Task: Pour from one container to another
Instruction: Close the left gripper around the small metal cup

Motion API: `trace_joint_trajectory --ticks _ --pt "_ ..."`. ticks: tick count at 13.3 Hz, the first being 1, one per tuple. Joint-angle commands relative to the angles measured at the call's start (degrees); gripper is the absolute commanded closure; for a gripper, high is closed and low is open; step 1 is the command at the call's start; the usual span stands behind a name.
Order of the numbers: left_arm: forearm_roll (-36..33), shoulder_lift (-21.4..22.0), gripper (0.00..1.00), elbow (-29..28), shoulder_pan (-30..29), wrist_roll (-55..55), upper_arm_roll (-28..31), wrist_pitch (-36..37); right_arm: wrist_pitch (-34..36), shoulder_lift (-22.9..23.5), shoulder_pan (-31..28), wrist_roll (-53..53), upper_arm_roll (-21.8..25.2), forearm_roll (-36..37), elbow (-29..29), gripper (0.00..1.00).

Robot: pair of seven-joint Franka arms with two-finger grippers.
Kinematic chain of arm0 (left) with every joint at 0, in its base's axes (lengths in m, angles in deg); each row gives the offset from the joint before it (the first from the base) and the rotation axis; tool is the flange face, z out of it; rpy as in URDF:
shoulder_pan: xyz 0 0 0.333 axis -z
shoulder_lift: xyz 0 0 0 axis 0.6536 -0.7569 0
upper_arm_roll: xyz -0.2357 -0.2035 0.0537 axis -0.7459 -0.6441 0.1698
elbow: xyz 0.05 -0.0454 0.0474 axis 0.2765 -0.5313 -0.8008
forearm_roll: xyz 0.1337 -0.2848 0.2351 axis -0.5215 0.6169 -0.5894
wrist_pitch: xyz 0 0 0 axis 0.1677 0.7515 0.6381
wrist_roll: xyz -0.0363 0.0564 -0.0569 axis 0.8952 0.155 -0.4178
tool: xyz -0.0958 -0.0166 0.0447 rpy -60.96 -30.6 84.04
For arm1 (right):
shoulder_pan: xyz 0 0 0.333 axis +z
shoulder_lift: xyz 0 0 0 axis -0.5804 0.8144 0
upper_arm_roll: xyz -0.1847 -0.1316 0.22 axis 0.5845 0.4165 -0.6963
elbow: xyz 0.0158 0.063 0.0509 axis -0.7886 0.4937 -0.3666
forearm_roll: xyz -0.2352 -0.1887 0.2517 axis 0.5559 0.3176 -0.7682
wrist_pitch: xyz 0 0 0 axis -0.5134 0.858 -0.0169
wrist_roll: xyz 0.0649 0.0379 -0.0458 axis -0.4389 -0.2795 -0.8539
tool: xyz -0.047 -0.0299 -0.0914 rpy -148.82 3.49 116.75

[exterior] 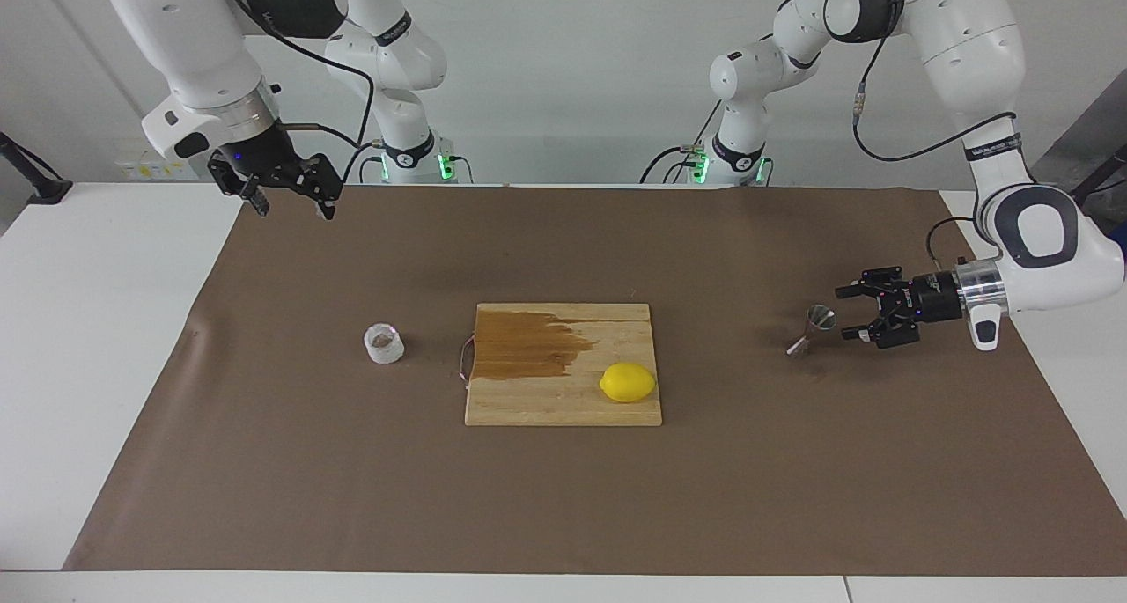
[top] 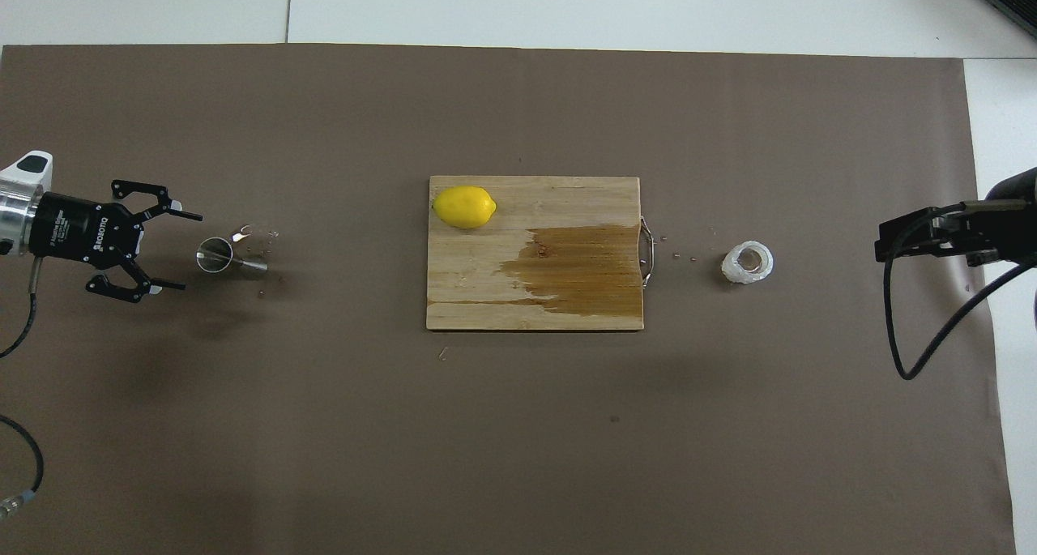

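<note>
Two vessels sit well apart on the brown mat covering the worktop (exterior: 106,321), one at each arm's end, so we read the layout as giving each arm its own thing to take: the clear cup (exterior: 384,344) stands upright toward the right arm's end, the steel jigger (exterior: 814,328) toward the left arm's end, and between them lies the cutting board (exterior: 563,392) with a dark wet patch and a lemon (exterior: 628,382) on it. Our left end effector (exterior: 847,312) is turned sideways, low over the mat just beside the jigger, fingers spread wide and holding nothing; we judge that this level approach suits closing around the narrow waist. Whether the jigger stands straight or leans we cannot tell. Our right end effector (exterior: 290,205) hangs high over the mat's right-hand end, also spread open and empty, well apart from the cup, waiting. Neither vessel is lifted, so in our judgement the pouring has not yet begun
</note>
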Motion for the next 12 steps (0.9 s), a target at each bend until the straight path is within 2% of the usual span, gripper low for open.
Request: trace_joint_trajectory --ticks 1,12 --pt "2.6 3.5 0.0 -6.7 -0.1 0.8 -0.1 -2.7 -0.1 -0.1 -0.8 0.9 -0.4 -1.6 -0.2 0.0" --pt "3.5 4.0 0.0 -9.9 0.3 9.4 -0.8 -6.0 -0.1 -0.1 -0.8 0.9 -0.4 -1.6 -0.2 0.0"
